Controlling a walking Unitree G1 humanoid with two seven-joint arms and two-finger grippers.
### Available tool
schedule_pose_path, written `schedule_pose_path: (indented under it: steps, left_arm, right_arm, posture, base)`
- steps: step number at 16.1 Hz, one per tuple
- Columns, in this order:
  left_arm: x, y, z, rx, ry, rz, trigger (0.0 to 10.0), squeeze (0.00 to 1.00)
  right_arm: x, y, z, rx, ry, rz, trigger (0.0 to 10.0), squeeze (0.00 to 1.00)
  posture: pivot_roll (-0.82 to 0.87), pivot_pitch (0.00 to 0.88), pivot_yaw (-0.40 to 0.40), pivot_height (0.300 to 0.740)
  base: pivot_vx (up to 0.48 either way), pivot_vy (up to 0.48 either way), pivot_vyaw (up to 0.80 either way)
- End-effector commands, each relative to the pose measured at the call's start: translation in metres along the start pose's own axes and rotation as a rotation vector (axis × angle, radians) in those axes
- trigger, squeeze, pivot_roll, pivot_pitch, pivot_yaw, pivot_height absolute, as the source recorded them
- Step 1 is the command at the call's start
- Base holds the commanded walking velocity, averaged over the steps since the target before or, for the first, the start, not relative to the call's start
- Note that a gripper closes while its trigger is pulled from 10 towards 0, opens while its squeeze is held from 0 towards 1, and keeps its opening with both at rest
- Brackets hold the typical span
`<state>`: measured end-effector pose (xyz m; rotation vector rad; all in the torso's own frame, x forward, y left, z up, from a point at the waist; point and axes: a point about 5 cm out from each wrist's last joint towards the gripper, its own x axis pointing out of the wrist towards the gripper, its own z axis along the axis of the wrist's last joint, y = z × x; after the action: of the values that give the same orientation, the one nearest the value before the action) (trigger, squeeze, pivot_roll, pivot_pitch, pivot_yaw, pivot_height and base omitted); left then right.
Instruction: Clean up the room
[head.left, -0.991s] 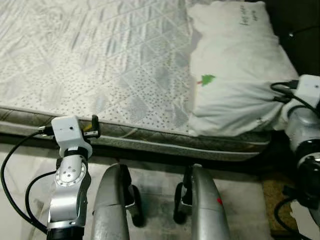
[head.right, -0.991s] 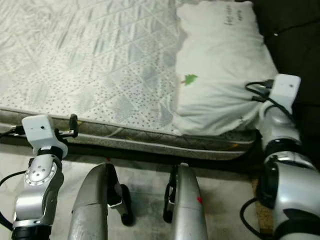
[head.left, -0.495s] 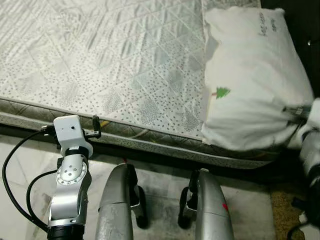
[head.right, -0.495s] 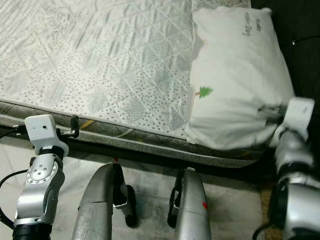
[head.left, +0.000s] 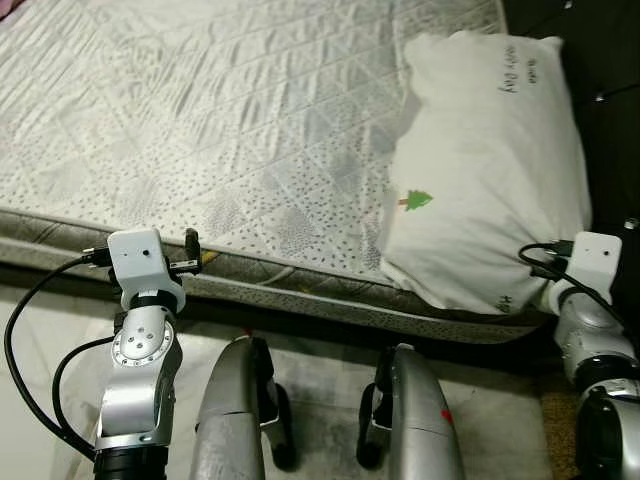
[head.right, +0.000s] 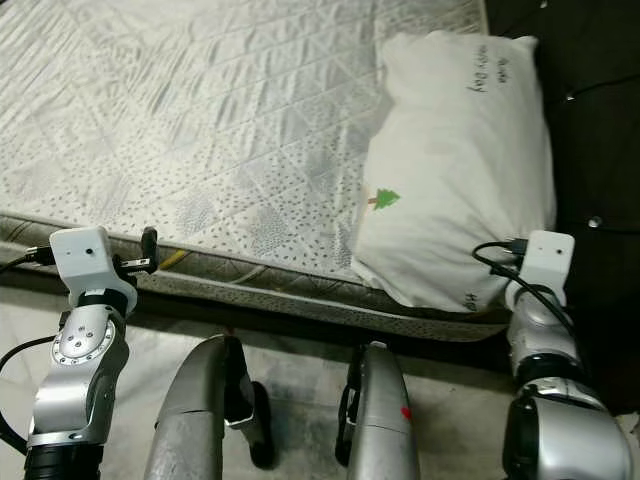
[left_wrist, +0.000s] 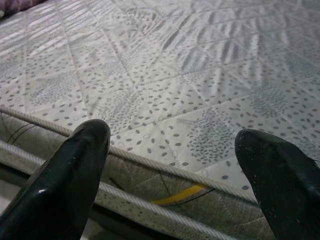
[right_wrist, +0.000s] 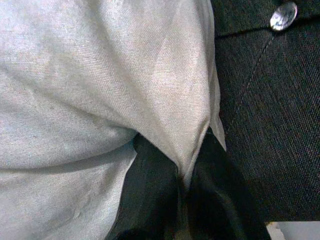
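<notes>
At mattress right end, right hand pinches pillow near corner; left hand spread, empty.

A home bedroom: a bare quilted mattress with a white pillow.

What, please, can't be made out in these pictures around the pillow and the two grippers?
- Writing on the pillow: too small, both eye views.
- Right gripper: its fingers are half buried in a pinched fold of cloth.
- Mattress: cut off by the eye views' top and left edges.
- Yellow strip by the left gripper: partly tucked under the piping.
</notes>
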<state>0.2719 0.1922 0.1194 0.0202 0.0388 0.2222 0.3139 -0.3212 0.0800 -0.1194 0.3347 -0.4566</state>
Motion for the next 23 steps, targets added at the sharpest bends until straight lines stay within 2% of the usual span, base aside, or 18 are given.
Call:
schedule_pose_path:
  steps: [1, 3, 4, 6, 8, 11, 13, 14, 16, 17, 20, 22, 23]
  left_arm:
    - [-0.001, 0.000, -0.004, 0.009, 0.014, -0.002, 10.0, 0.00]
    - [0.000, 0.000, -0.004, 0.008, 0.013, 0.001, 10.0, 0.00]
    - [0.000, 0.000, -0.004, 0.005, 0.011, 0.005, 10.0, 0.00]
    - [0.000, -0.001, -0.004, 0.001, 0.011, 0.007, 10.0, 0.00]
    - [-0.001, -0.001, -0.005, -0.002, 0.013, 0.010, 10.0, 0.00]
    - [-0.002, -0.001, -0.005, -0.005, 0.012, 0.014, 10.0, 0.00]
    - [-0.002, -0.001, -0.005, -0.008, 0.009, 0.017, 10.0, 0.00]
    - [-0.002, -0.003, -0.005, -0.010, 0.011, 0.015, 10.0, 0.00]
    - [-0.003, -0.005, -0.005, -0.013, 0.012, 0.012, 10.0, 0.00]
    - [-0.002, -0.004, -0.004, -0.016, 0.009, 0.014, 10.0, 0.00]
    - [-0.004, 0.000, -0.004, -0.016, 0.011, 0.028, 10.0, 0.00]
    - [-0.005, 0.000, -0.005, -0.016, 0.015, 0.032, 10.0, 0.00]
    - [-0.005, 0.000, -0.006, -0.018, 0.015, 0.035, 10.0, 0.00]
  right_arm:
    - [-0.003, 0.007, -0.011, -0.015, 0.032, 0.022, 3.7, 0.00]
    - [-0.002, 0.016, -0.003, -0.026, -0.011, 0.041, 10.0, 0.00]
    - [-0.003, 0.032, 0.010, -0.008, -0.097, 0.077, 10.0, 1.00]
    - [-0.005, 0.043, 0.029, 0.017, -0.197, 0.077, 10.0, 1.00]
    - [-0.009, 0.048, 0.065, 0.005, -0.383, 0.030, 10.0, 1.00]
    - [-0.016, 0.058, 0.097, -0.036, -0.531, 0.027, 10.0, 1.00]
    - [-0.021, 0.070, 0.110, -0.008, -0.576, 0.055, 10.0, 1.00]
    - [-0.020, 0.087, 0.106, 0.015, -0.513, 0.110, 10.0, 1.00]
    - [-0.016, 0.106, 0.092, 0.039, -0.377, 0.167, 10.0, 1.00]
    - [-0.014, 0.135, 0.057, 0.112, -0.060, 0.268, 10.0, 1.00]
    - [-0.020, 0.152, 0.036, 0.192, 0.104, 0.331, 10.0, 1.00]
    - [-0.021, 0.155, 0.030, 0.220, 0.159, 0.334, 10.0, 1.00]
    - [-0.020, 0.154, 0.035, 0.247, 0.133, 0.331, 10.0, 1.00]
  posture:
    - [0.09, 0.170, -0.039, 0.611]
    - [0.09, 0.169, -0.040, 0.611]
    - [0.09, 0.168, -0.043, 0.611]
    - [0.09, 0.169, -0.045, 0.611]
    - [0.09, 0.173, -0.046, 0.611]
    - [0.08, 0.175, -0.052, 0.611]
    - [0.08, 0.177, -0.054, 0.611]
    - [0.08, 0.181, -0.055, 0.611]
    - [0.08, 0.182, -0.056, 0.611]
    - [0.09, 0.184, -0.060, 0.611]
    - [0.11, 0.187, -0.074, 0.611]
    - [0.11, 0.187, -0.076, 0.611]
    - [0.11, 0.183, -0.079, 0.611]
  base:
    - [0.000, 0.000, 0.00]
    - [0.000, 0.000, 0.00]
    - [0.000, 0.000, 0.00]
    - [0.000, 0.000, 0.00]
    - [0.000, 0.000, 0.00]
    - [0.000, 0.000, 0.00]
    - [0.000, 0.000, 0.00]
    - [0.000, 0.000, 0.00]
    - [0.000, 0.000, 0.00]
    - [0.000, 0.000, 0.00]
    - [0.000, 0.000, 0.00]
    - [0.000, 0.000, 0.00]
    - [0.000, 0.000, 0.00]
